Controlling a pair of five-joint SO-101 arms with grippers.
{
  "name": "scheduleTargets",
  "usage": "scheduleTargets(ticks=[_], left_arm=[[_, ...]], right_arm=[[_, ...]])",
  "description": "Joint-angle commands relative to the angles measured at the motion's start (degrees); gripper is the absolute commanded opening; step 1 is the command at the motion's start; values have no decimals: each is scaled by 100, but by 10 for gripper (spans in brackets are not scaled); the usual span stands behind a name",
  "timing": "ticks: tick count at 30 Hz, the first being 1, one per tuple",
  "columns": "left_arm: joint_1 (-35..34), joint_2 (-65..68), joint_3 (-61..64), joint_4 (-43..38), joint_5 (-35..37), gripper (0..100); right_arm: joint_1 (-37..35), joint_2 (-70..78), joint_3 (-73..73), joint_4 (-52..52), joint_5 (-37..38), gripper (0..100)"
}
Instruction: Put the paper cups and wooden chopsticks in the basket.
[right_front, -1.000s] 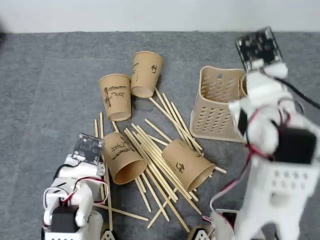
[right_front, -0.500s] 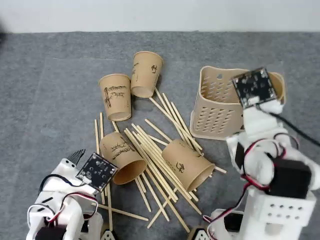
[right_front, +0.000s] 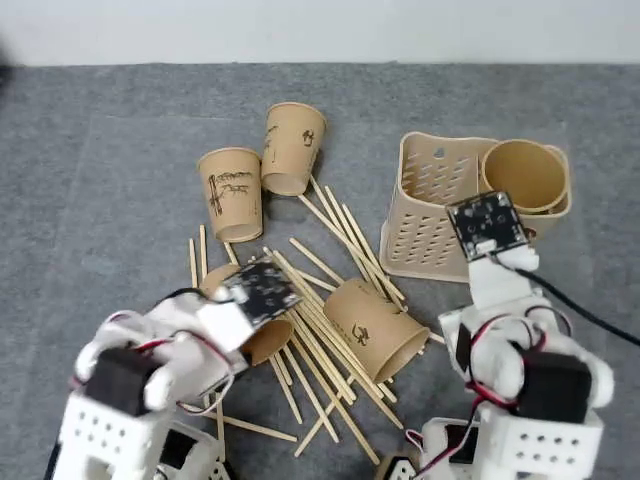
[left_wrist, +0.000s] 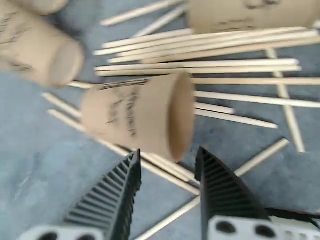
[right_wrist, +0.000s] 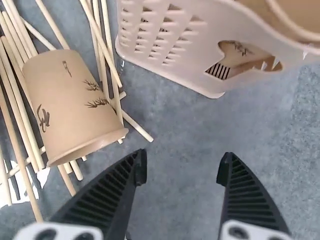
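Left fingers, spread and empty, sit just short of a toppled paper cup lying across wooden chopsticks; light and crushable, it likely wants a gentle rim pinch.

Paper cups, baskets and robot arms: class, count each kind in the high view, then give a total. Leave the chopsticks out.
Cups: 5 (four lying loose, one in the basket)
Basket: 1
Arms: 2
Total: 8
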Motion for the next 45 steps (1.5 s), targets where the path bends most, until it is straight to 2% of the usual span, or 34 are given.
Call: scheduleTargets(ticks=[1, 7, 12, 16, 20, 29, 33, 39, 45], left_arm=[[167, 264, -4, -404, 132, 177], [149, 316, 971, -1486, 114, 174], [-281, 316, 1631, -2391, 97, 173], [-598, 308, 1684, -2646, 97, 131], [-607, 308, 1349, -2585, 97, 9], [-607, 308, -259, -1327, 167, 13], [-651, 308, -1279, -1125, 589, 12], [-607, 369, -2624, -1415, 1240, 12], [-563, 378, -2879, -2778, 2215, 12]], right_arm=[[84, -321, 105, -92, 0, 244], [84, -620, 422, -101, 26, 245], [92, -716, 440, -101, 18, 245], [92, -769, 440, -92, 9, 245], [92, -769, 440, -75, 18, 245], [92, -927, 440, -22, 9, 242], [101, -1226, 440, 48, 18, 242], [101, -1552, 492, 435, 35, 242], [101, -1560, 747, 268, 53, 241]])
